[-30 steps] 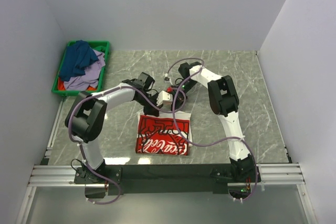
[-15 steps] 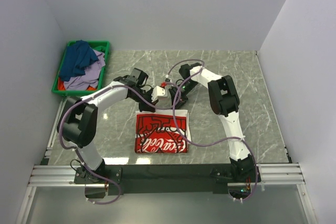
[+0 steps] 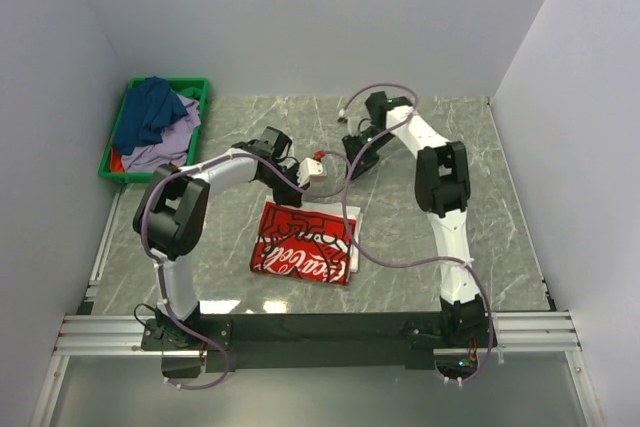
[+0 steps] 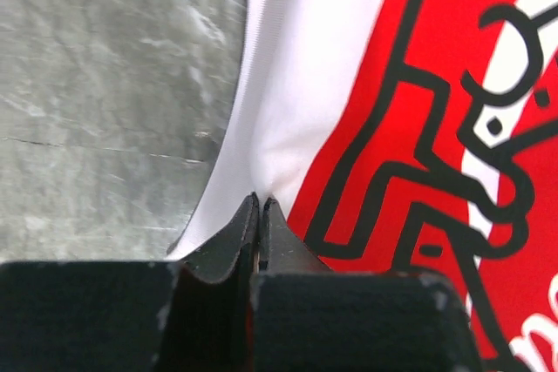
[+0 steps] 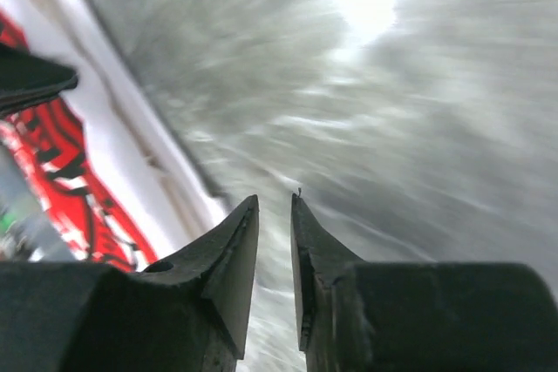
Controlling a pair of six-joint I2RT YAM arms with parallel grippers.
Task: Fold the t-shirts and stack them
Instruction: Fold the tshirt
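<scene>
A folded white t-shirt (image 3: 305, 242) with a large red and black print lies on the marble table in front of the arms. My left gripper (image 3: 300, 197) is shut on its white far edge; in the left wrist view the jaws (image 4: 261, 204) pinch a fold of white cloth (image 4: 288, 84) beside the red print. My right gripper (image 3: 352, 167) hangs over bare table behind the shirt's far right corner, jaws slightly apart and empty (image 5: 275, 202). In the blurred right wrist view the shirt (image 5: 78, 172) lies to its left.
A green crate (image 3: 203, 87) stands at the back left, holding a dark blue shirt (image 3: 145, 112), a lavender shirt (image 3: 165, 147) and a red one (image 3: 118, 160). White walls close in the table on three sides. Cables loop over the shirt.
My right gripper has left the shirt's far edge and moved back and right. My left gripper stays on that edge. The shirt has shifted and turned slightly.
</scene>
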